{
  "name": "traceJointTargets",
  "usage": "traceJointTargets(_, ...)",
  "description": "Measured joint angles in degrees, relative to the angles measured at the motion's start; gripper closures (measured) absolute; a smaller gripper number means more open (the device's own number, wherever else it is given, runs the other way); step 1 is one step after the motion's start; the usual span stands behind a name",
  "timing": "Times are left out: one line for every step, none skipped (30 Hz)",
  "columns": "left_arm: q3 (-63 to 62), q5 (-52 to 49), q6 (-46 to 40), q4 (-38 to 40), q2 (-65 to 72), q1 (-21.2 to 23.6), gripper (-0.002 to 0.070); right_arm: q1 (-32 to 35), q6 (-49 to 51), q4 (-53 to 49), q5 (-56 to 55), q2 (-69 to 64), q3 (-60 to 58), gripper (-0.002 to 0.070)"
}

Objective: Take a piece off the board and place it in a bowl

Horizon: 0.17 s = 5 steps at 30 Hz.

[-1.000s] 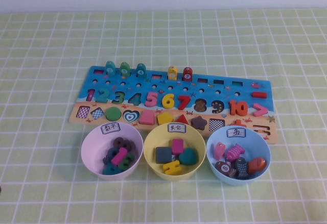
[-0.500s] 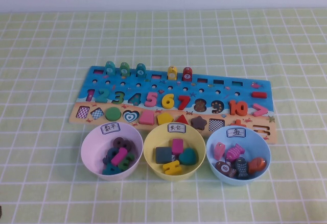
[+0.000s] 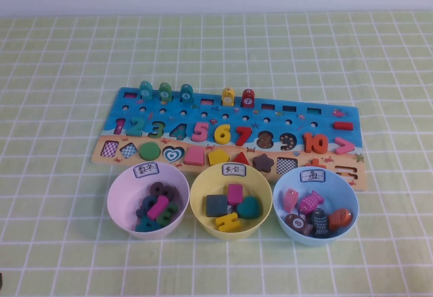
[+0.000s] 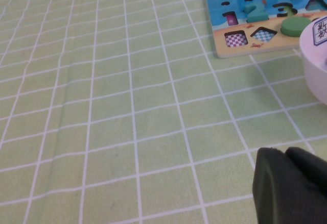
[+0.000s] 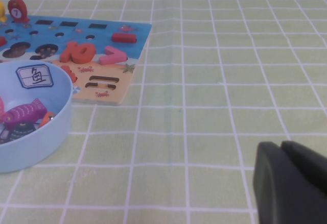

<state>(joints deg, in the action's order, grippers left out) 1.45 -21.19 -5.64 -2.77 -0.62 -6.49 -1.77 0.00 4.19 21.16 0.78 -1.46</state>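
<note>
On the green checked cloth (image 3: 61, 74), the piece (image 3: 120, 126) sat at the board's (image 3: 284, 118) left end, probably light, rigid, best pinched across its narrow sides; left gripper (image 4: 294, 188) and right gripper (image 5: 291, 183) were closed, empty, parked near the table's near edge.

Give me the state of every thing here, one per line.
piece: seated at the board's left end.
board: flat, several slots empty.
pink bowl: upright, holding pieces.
yellow bowl: upright, holding shapes.
blue bowl: upright, holding fish.
left gripper: shut, empty, above cloth left of board.
right gripper: shut, empty, above cloth right of board.
</note>
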Motion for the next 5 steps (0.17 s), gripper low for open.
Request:
traceJointTargets(0.0, 0.0, 0.0, 0.0, 0.0, 0.0, 0.0678, 0.0, 0.0, 0.0, 0.0, 0.0, 0.0, 0.0695)
traceJointTargets(0.0, 0.0, 0.0, 0.0, 0.0, 0.0, 0.0678, 0.0, 0.0, 0.0, 0.0, 0.0, 0.0, 0.0695)
traceJointTargets(0.0, 0.0, 0.0, 0.0, 0.0, 0.0, 0.0678, 0.0, 0.0, 0.0, 0.0, 0.0, 0.0, 0.0695)
traceJointTargets(0.0, 0.0, 0.0, 0.0, 0.0, 0.0, 0.0678, 0.0, 0.0, 0.0, 0.0, 0.0, 0.0, 0.0695)
traceJointTargets(0.0, 0.0, 0.0, 0.0, 0.0, 0.0, 0.0678, 0.0, 0.0, 0.0, 0.0, 0.0, 0.0, 0.0695)
